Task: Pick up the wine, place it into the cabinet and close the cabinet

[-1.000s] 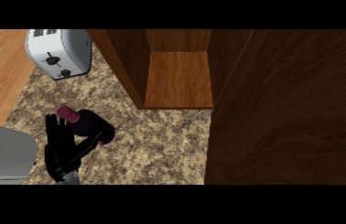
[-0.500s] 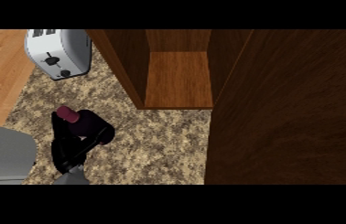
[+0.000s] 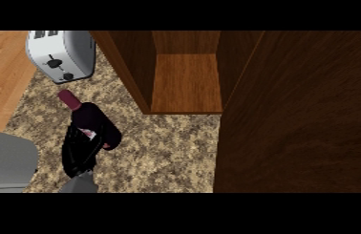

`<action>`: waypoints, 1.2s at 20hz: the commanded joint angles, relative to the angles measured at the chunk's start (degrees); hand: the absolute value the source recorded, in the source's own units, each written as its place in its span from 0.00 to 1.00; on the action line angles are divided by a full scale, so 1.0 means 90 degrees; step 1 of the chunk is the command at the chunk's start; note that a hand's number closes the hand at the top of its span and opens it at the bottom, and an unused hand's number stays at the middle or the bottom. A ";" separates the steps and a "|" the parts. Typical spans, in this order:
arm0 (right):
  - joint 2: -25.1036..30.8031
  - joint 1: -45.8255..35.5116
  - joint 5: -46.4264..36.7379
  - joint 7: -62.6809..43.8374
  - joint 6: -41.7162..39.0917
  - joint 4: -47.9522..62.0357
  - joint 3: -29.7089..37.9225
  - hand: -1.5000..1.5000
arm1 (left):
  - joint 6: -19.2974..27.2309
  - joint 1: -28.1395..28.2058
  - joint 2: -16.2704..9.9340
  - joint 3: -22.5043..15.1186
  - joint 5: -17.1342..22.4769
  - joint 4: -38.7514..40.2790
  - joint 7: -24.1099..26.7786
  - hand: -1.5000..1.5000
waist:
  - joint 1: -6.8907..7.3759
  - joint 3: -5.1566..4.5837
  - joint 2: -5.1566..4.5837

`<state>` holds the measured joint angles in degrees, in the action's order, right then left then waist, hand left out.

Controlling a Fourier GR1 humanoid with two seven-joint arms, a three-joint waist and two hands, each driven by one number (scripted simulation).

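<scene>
The wine bottle (image 3: 70,100), dark with a maroon neck, stands on the speckled counter at the left of the head view, its neck pointing up-left toward the toaster. My left hand (image 3: 82,149) is curled round the bottle's body and hides part of it. The wooden cabinet (image 3: 187,82) is to the right of the bottle, its compartment showing a bare shelf. Its door (image 3: 296,113) stands swung out and fills the right side. A still grey shape (image 3: 15,164) shows at the lower left; my right hand is out of view.
A silver toaster (image 3: 62,54) stands at the back left, just beyond the bottle's neck. A light wooden surface (image 3: 10,75) borders the counter at the far left. Speckled countertop (image 3: 165,147) lies between the bottle and the cabinet door.
My left hand, which stood beside the bottle with straight fingers a second ago, has wrapped round its body. The bottle's neck has shifted slightly up.
</scene>
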<state>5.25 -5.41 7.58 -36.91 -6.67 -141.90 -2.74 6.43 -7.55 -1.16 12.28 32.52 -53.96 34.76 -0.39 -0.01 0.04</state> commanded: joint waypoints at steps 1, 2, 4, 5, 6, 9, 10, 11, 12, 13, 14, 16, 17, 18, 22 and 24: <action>0.0027 0.0167 0.0630 -0.0387 0.0017 -0.0769 0.0134 0.00 | -0.0150 0.0053 0.0047 -0.0290 -0.0307 0.0134 0.0232 1.00 | 0.0006 0.0000 0.0003; 0.0074 0.0117 0.0750 -0.0734 0.0128 -0.1118 0.0197 0.00 | -0.0260 -0.0078 -0.0159 -0.0194 -0.0308 0.0338 0.0243 1.00 | -0.0024 -0.0002 0.0006; 0.0168 -0.0272 0.1004 -0.0478 0.0033 -0.0426 0.0600 0.00 | 0.0210 -0.0157 0.0055 -0.0415 -0.0508 0.0094 0.0125 1.00 | 0.0018 0.0002 0.0000; 0.0002 0.0172 0.0767 -0.0449 0.0042 -0.0766 0.0316 0.00 | 0.0260 -0.0108 -0.0083 -0.0493 -0.0742 0.0125 0.0300 1.00 | -0.0014 0.0003 0.0007; -0.0038 0.0097 0.0626 -0.0360 0.0043 -0.0551 0.0252 0.00 | 0.0547 -0.0165 -0.0053 -0.0685 -0.1084 0.0238 0.0428 1.00 | -0.0026 0.0004 0.0004; -0.0149 0.0155 0.0502 -0.0116 -0.0028 -0.0484 0.0127 0.00 | -0.0192 0.0158 -0.0528 -0.0921 -0.1352 0.0296 0.0662 1.00 | -0.0012 0.0004 0.0007; -0.0173 0.0202 0.0468 -0.0225 0.0038 -0.0632 0.0112 0.00 | -0.0463 0.0264 -0.0891 -0.1103 -0.1361 -0.0209 0.0122 1.00 | 0.0010 0.0011 0.0038; -0.0056 0.0159 0.0439 -0.0289 -0.0061 -0.0525 0.0096 0.00 | -0.0884 0.0355 -0.0946 -0.1246 -0.1470 -0.0052 0.0407 1.00 | -0.0003 0.0005 0.0024; -0.0170 0.0040 0.0306 -0.0216 0.0031 -0.0504 -0.0022 0.00 | -0.1106 0.0547 -0.1025 -0.1471 -0.1632 -0.0235 0.0502 1.00 | 0.0028 0.0005 0.0034; -0.0149 0.0037 0.0263 -0.0229 0.0029 -0.0404 -0.0004 0.00 | -0.1546 0.0515 -0.1360 -0.1546 -0.1632 -0.0267 0.0325 1.00 | 0.0019 0.0005 0.0031; -0.0084 0.0218 0.0522 -0.0233 -0.0069 -0.0647 0.0134 0.00 | -0.1561 0.0597 -0.1302 -0.1497 -0.1547 -0.0478 0.0380 1.00 | 0.0013 0.0007 0.0028; 0.0129 0.0202 0.1021 -0.0391 -0.0146 -0.0788 0.0655 0.00 | -0.1458 0.0770 -0.1233 -0.1564 -0.1699 -0.0733 0.0666 1.00 | 0.0007 0.0009 0.0024; -0.0129 -0.0039 0.0354 -0.0502 0.0084 -0.0682 -0.0014 0.00 | -0.1356 0.0582 -0.1333 -0.1479 -0.1713 -0.0874 0.0557 1.00 | 0.0036 0.0002 0.0018; -0.0171 0.0202 0.0297 -0.0329 -0.0036 -0.0672 -0.0156 0.00 | -0.1365 0.0477 -0.1498 -0.1288 -0.1719 -0.0743 0.0744 1.00 | 0.0022 0.0002 0.0013; -0.0092 0.0079 0.0497 -0.0419 0.0045 -0.0647 0.0113 0.00 | -0.1008 0.1102 -0.1417 -0.1474 -0.1819 -0.2197 0.0384 1.00 | 0.0062 0.0006 0.0018; -0.0202 0.0173 0.0283 -0.0524 0.0102 -0.0755 -0.0144 0.00 | -0.1054 0.0970 -0.1342 -0.1348 -0.1826 -0.2027 0.0615 1.00 | 0.0038 0.0001 0.0010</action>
<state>4.16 -6.07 7.53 -38.23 -6.63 -141.58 -2.64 -3.32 0.65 -13.22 -0.45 16.38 -68.73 40.19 0.02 0.03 0.19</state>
